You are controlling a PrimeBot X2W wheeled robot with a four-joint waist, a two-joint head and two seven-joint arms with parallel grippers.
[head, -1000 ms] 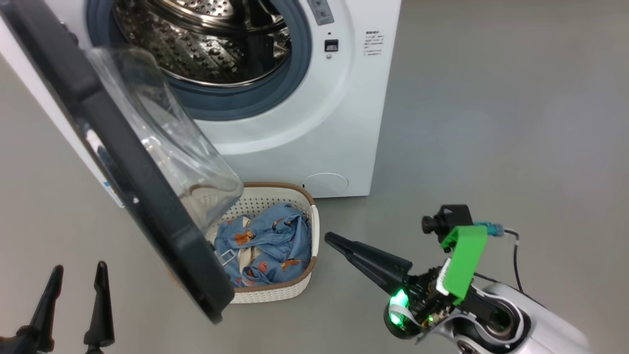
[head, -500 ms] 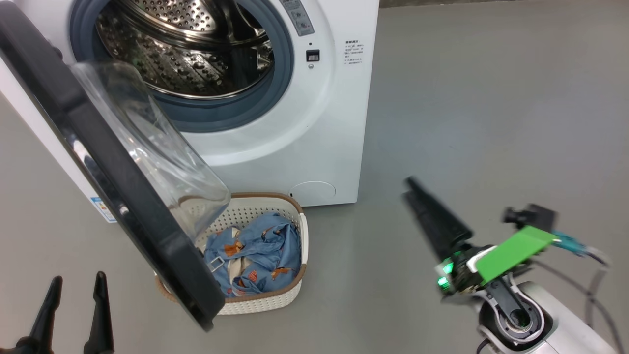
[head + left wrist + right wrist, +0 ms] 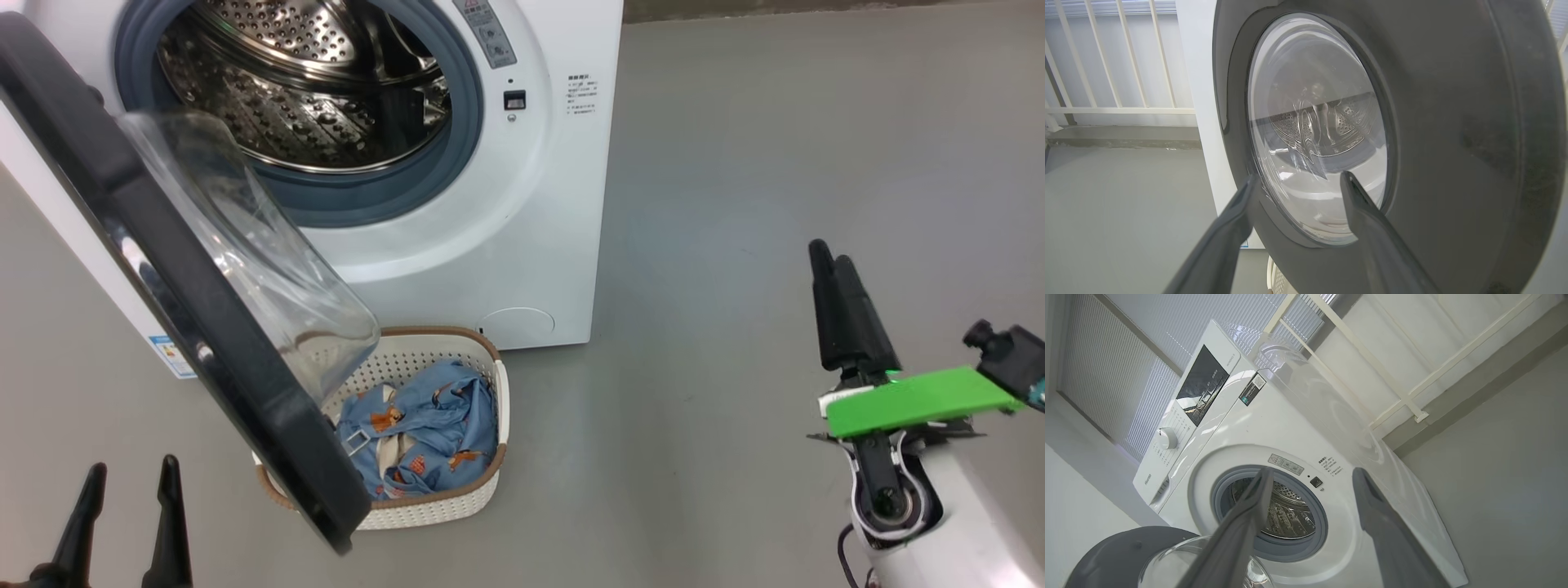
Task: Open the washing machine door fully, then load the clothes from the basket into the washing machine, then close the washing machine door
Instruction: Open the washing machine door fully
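Note:
The white washing machine (image 3: 522, 212) stands at the upper left with its steel drum (image 3: 302, 90) exposed. Its door (image 3: 204, 327) hangs open towards me, black rim edge-on and the glass bowl (image 3: 253, 253) bulging right. Below the door sits the cream basket (image 3: 482, 490) with the blue printed clothes (image 3: 433, 425) in it, partly hidden by the rim. My left gripper (image 3: 134, 467) is open at the lower left, facing the door's outer face (image 3: 1453, 122). My right gripper (image 3: 829, 255) is open and empty over bare floor on the right, fingers pointing at the machine (image 3: 1290, 428).
Grey floor (image 3: 775, 163) spreads to the right of the machine and basket. A white railing (image 3: 1118, 110) and a low ledge run behind the machine. A control panel and a dial (image 3: 1165, 437) are on the machine's top front.
My right gripper has swung from beside the basket out to the right, now pointing up the view, and its jaws have opened. The head camera has shifted slightly. The left gripper stays put.

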